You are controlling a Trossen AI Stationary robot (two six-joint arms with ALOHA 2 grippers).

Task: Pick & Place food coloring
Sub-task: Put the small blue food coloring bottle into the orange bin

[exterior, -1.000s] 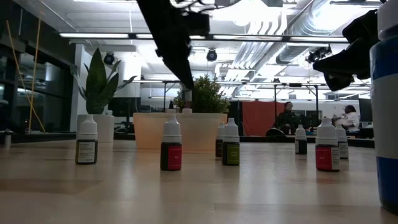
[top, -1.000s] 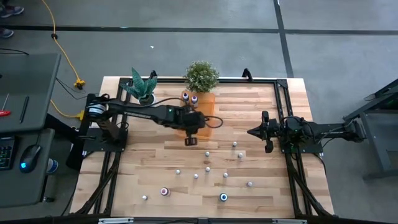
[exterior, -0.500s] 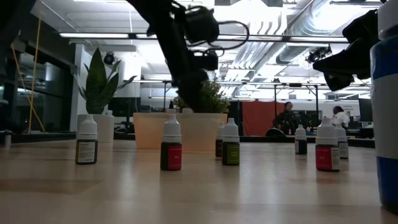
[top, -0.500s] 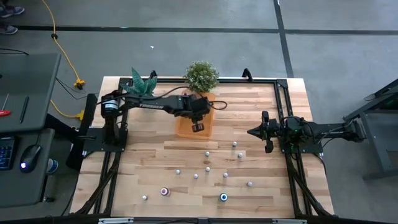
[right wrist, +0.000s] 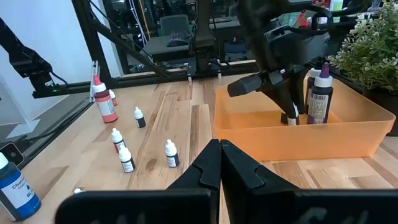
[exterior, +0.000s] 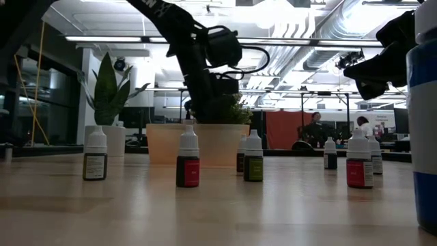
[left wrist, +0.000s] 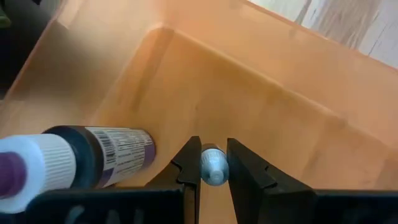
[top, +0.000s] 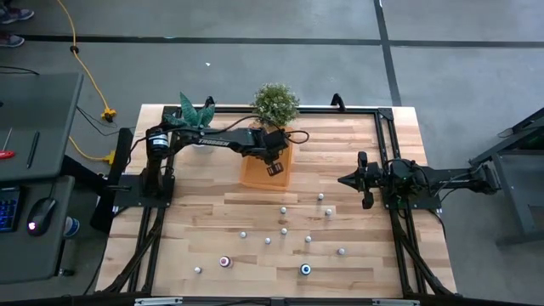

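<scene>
My left gripper (top: pixel 274 168) reaches down into the orange tray (top: pixel 252 177) at the far middle of the table, shut on a tiny white-capped food coloring bottle (left wrist: pixel 213 167). A larger purple bottle (right wrist: pixel 319 94) stands in the tray beside it. Several more tiny food coloring bottles (top: pixel 284 230) stand scattered on the wood nearer the front edge. My right gripper (top: pixel 342 180) waits shut at the table's right side, holding nothing. The tray's near wall hides the held bottle in the low view. My left gripper pinches the tiny bottle's white cap (left wrist: pixel 214 174) between its two fingers (left wrist: pixel 186 163). The fingers come from above, slanting down toward the table's right. The bottle hangs below them, upright inside the tray (right wrist: pixel 290 120); whether its base touches the tray floor I cannot tell.
Two potted plants (top: pixel 275 104) (top: pixel 194 117) stand at the far edge behind the tray. A black frame (top: pixel 387 127) runs round the table. Larger bottles stand near the front, one red-labelled (right wrist: pixel 106 104) and one blue (right wrist: pixel 13 186). People sit in the room beyond (exterior: pixel 315 130).
My left gripper has gone from above the table just in front of the tray toward the far edge and down into the tray, rolling a little, still shut on the tiny bottle. Most of that move came early; lately it has only crept.
</scene>
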